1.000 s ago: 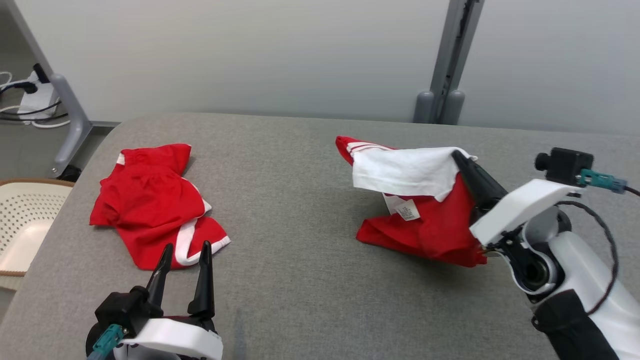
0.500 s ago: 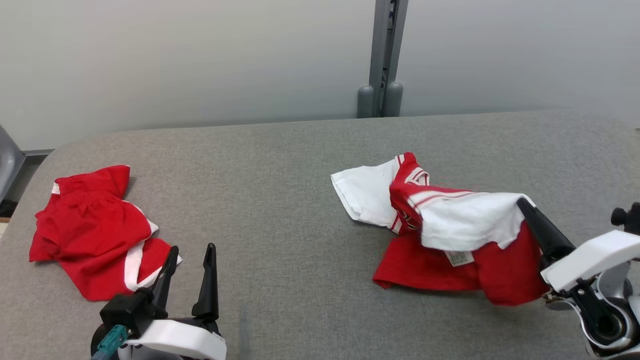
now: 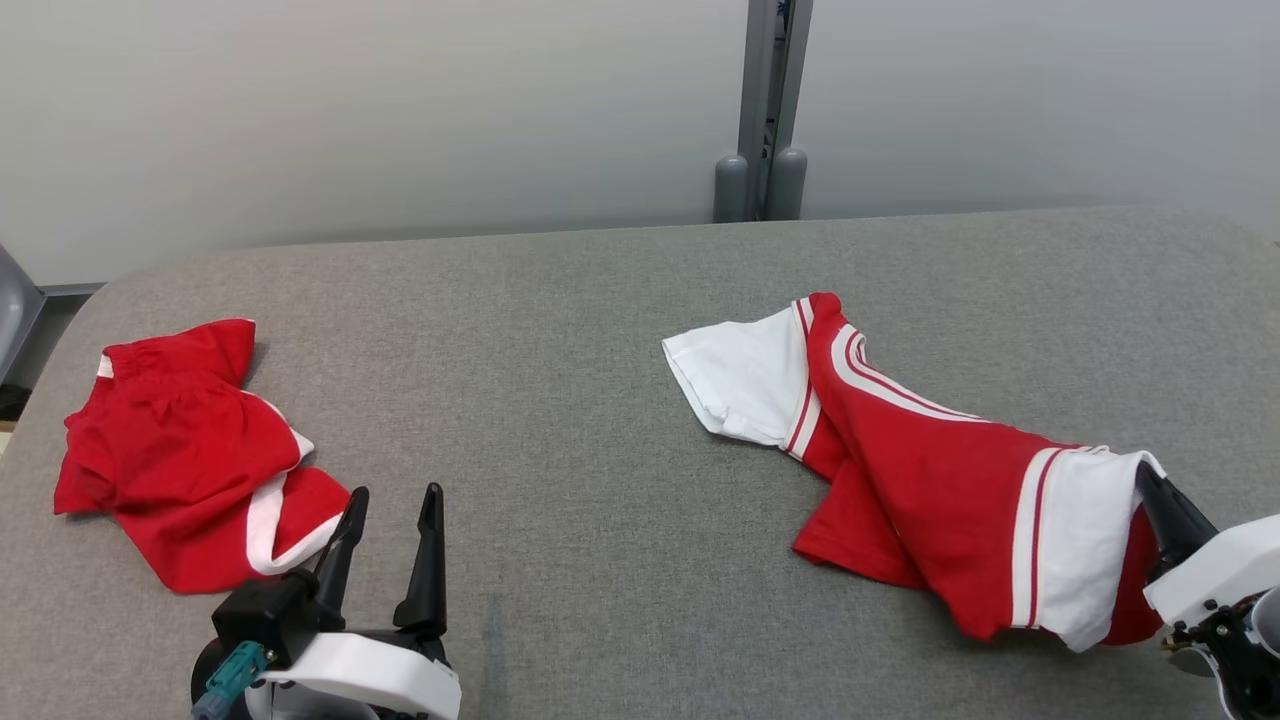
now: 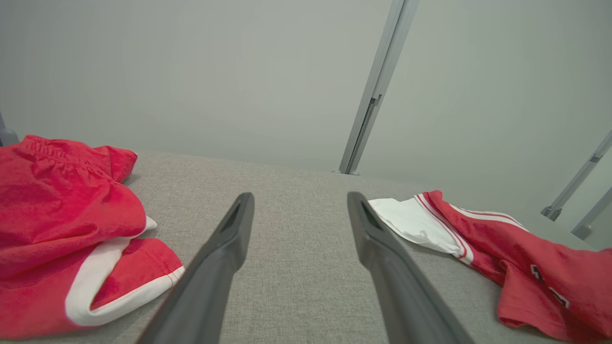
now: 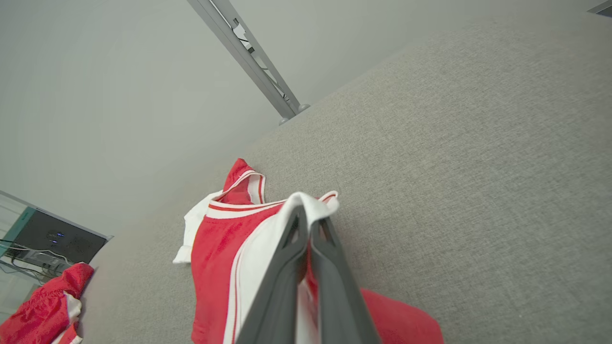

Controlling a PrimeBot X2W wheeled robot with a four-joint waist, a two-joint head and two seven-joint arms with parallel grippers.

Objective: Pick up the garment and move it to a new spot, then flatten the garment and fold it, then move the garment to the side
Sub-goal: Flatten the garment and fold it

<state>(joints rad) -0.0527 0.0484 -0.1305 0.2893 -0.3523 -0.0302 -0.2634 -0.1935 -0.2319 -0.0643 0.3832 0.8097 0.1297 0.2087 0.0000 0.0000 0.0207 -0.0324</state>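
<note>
Presently, the garment (image 3: 930, 470), a red shirt with white sleeves and white striped trim, lies drawn out in a long diagonal on the right half of the table (image 3: 560, 330). One white sleeve rests flat on the cloth surface near the table's middle. From there the red body runs toward the near right edge, creased and partly doubled under itself along its lower side. The other white sleeve is at the near right end, where it is raised off the surface and draped over the tip of the right gripper (image 5: 308, 217).

The right gripper's jaws are pressed together and pinch the hem of that white sleeve. In the right wrist view the white edge folds over both fingertips, and red fabric shows in the narrow slit between the fingers lower down. In the head view the gripper sits at the lower right corner, its dark finger slanting up into the sleeve.

The left gripper (image 3: 395, 492) is at the lower left of the head view, low over the near edge of the table, well apart from the garment. Its jaws are spread wide and nothing lies between them.

A pair of red shorts (image 3: 180, 450) with white trim lies crumpled on the left part of the table, just beyond and to the left of the left gripper, not touching it. The table is covered in grey woven fabric. Behind its far edge stands a grey metal post (image 3: 765, 110) against a plain pale wall.
</note>
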